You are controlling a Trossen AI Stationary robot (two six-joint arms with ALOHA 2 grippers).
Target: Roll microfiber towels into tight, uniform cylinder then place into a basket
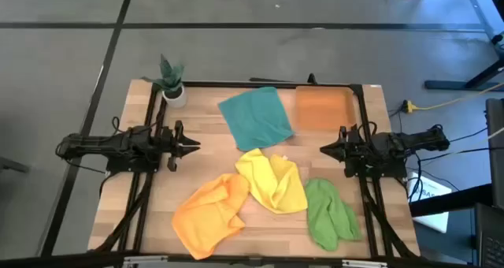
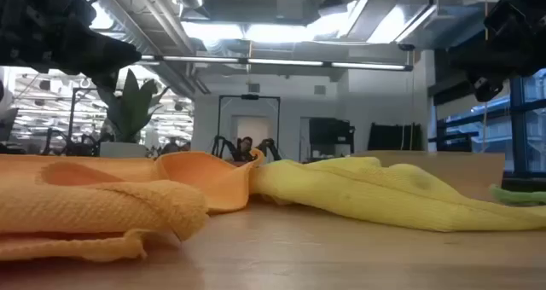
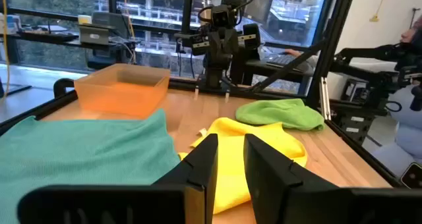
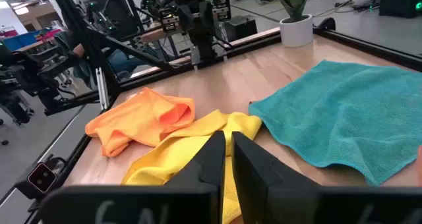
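Observation:
Four microfiber towels lie loose on the wooden table: teal (image 1: 256,118) spread flat at the far middle, yellow (image 1: 272,181) crumpled at the centre, orange (image 1: 211,213) bunched near the front left, light green (image 1: 329,213) bunched near the front right. The yellow towel's edge overlaps the orange one. The translucent orange basket (image 1: 323,109) stands at the far right, beside the teal towel. My left gripper (image 1: 193,146) hovers at the table's left side, pointing level toward the centre, its fingers (image 3: 204,159) a little apart. My right gripper (image 1: 324,150) hovers at the right side, facing it, shut (image 4: 228,145).
A white pot with a green plant (image 1: 172,83) stands at the table's far left corner. A black frame (image 1: 260,83) runs round the table's edges. Bare wood (image 1: 213,165) lies between the left gripper and the towels.

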